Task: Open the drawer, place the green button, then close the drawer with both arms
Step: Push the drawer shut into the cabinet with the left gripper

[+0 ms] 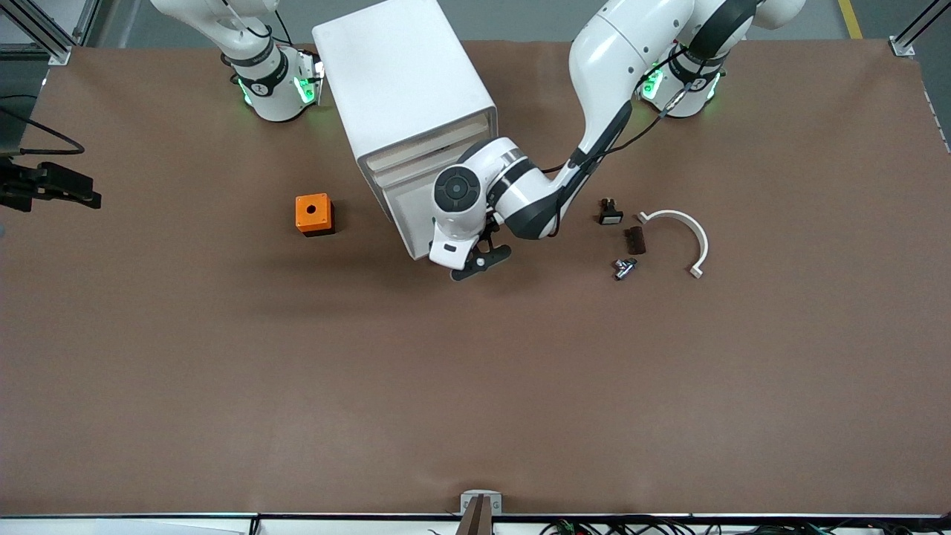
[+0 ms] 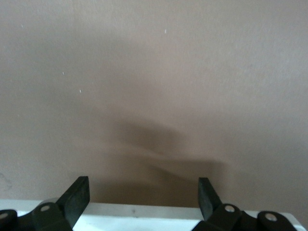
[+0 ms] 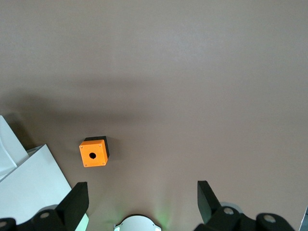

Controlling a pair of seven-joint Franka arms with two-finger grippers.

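Observation:
The white drawer cabinet (image 1: pixel 401 96) stands near the robots' bases, and its bottom drawer is pulled open. My left arm reaches to the cabinet's front. My left gripper (image 1: pixel 480 261) is low at the front's bottom corner. In the left wrist view it (image 2: pixel 143 185) is open, with a white edge (image 2: pixel 144 216) lying between the fingers (image 2: pixel 77 195). My right gripper (image 3: pixel 143 190) is open and empty, high over the table near its own base, and is at the left edge of the front view. No green-capped button shows in any view.
An orange box with a hole (image 1: pixel 314 214) sits beside the cabinet toward the right arm's end and also shows in the right wrist view (image 3: pixel 94 152). Toward the left arm's end lie a small black-and-white part (image 1: pixel 611 213), a dark block (image 1: pixel 634 240), a metal part (image 1: pixel 624 268) and a white curved piece (image 1: pixel 693 224).

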